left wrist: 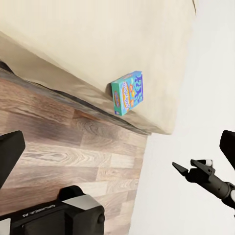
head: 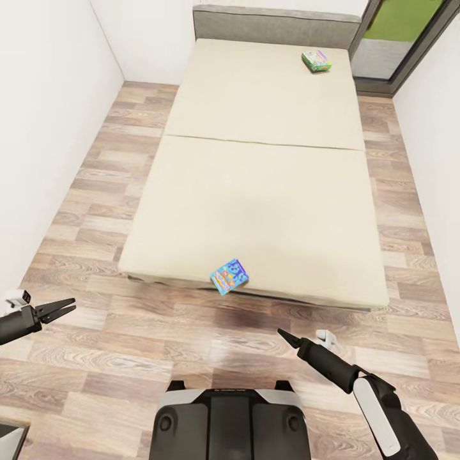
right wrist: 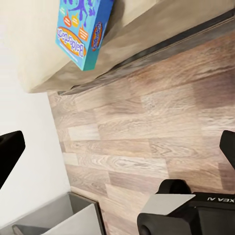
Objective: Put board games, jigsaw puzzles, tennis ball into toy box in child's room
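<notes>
- Right gripper [head: 282,333]: hovers low over the wood floor [head: 96,358], in front of the foot of the bed [head: 268,211]; fingers wide open; holds nothing.
- Left gripper [head: 69,306]: out to the left, near the white wall [head: 45,128]; fingers wide open, empty.
- Blue board game [head: 229,276]: lies at the near edge of the mattress, one corner overhanging, between the two grippers and just ahead of the right one.
- Green board game [head: 317,61]: far end of the bed, near the grey headboard [head: 275,25], well apart from both arms.
- Step (judgement): approach to the blue box; no toy collected yet.
- Risk: a sideways nudge could tip the overhanging box onto the floor.
- Risk: the right gripper must stay open, or it pushes the box away.
</notes>
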### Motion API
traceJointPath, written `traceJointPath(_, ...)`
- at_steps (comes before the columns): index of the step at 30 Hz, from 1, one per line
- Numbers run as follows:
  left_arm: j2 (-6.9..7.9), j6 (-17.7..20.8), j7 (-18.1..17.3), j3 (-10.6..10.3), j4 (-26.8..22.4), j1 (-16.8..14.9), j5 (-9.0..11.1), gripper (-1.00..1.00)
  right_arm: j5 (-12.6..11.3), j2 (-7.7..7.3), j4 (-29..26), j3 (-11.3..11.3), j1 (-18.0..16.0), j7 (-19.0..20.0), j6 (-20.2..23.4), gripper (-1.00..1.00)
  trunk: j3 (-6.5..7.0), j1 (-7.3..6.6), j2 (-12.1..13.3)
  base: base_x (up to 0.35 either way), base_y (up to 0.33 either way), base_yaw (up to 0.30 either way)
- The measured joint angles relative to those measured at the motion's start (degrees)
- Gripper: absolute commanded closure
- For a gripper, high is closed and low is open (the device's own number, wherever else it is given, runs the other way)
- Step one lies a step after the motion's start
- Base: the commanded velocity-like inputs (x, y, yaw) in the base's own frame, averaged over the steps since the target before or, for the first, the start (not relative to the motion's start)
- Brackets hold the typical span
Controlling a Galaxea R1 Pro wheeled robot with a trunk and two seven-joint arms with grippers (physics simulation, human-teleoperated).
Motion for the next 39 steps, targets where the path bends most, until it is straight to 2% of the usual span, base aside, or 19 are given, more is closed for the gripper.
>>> traceJointPath(39,-0.10,-0.07,-0.08,0.00,-0.03,0.00,0.00,-1.00,0.06,0.00,0.07,-0.08,0.02,0.01,-0.10,-1.00,3.65,0.00,0.00,0.000,0.000,0.000)
